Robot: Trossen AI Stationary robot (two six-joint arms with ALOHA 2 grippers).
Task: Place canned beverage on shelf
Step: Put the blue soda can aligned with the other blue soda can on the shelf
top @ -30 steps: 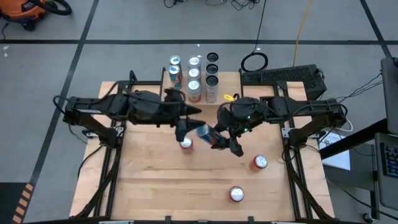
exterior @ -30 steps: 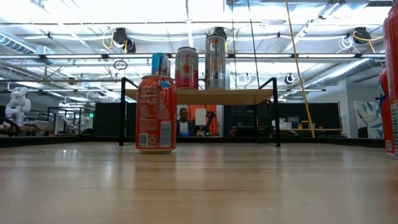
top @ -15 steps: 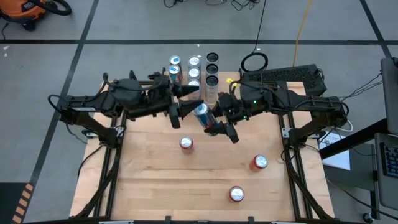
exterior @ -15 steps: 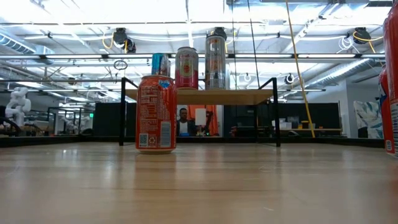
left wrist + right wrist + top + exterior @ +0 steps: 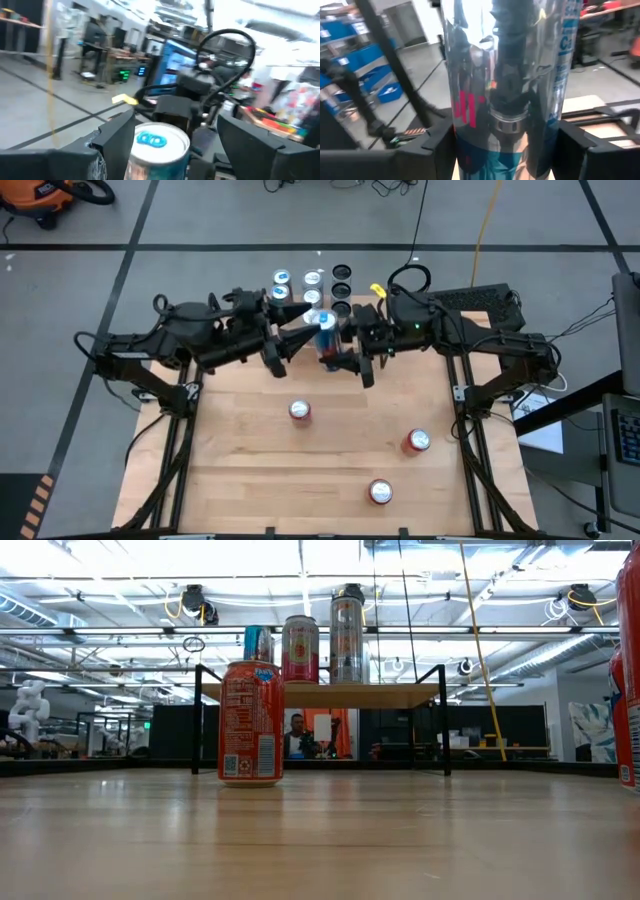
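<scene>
A tall blue-and-silver can stands upright in the air near the table's far edge, just in front of the shelf. My left gripper reaches it from the left and my right gripper from the right, only the right one shut on it. The left wrist view shows the can's top with its blue tab. The right wrist view shows its shiny body. Several cans stand on the shelf. The low view shows neither the grippers nor the held can. My left gripper has its two fingers open by the can's top, not holding it. The fingers come level from the table's left. The can stands upright, clear of the table. My right gripper pinches the can's body between its two fingers, one on each side. The fingers come level from the table's right. The can rises upright above them, lifted clear.
Three cans stand on the table: an orange one near the middle, a red one to the right, and another near the front edge. A keyboard and a cable coil lie beyond the far right corner.
Both grippers have gone up and toward the table's far edge together, tipping from slanting down to level. The can between them has come from over the table's middle to just in front of the shelf and has turned from tilted to upright.
</scene>
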